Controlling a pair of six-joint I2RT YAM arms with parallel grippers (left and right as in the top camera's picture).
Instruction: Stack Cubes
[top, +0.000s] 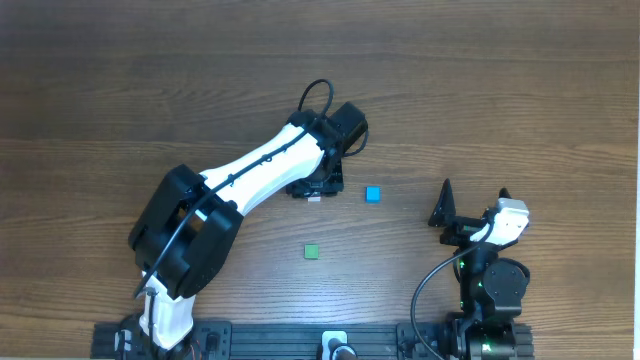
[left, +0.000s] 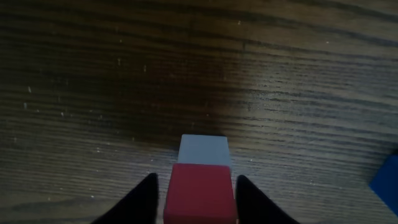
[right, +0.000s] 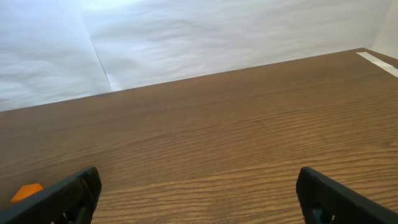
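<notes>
Wooden table and a white backdrop

The brown wood-grain table (top: 500, 80) runs across the whole work surface, its grain lying along its length. At its far edge stands a creased white backdrop (right: 186, 37), and a strip of white tape (right: 376, 62) lies on the table near one corner.

holding left arm (top: 262, 165) stretched up-table, left gripper (left: 198, 183) pointing down, low | holding right arm (top: 492, 275) folded near base, right gripper (top: 473, 198) facing forward, fingers wide apart
</notes>
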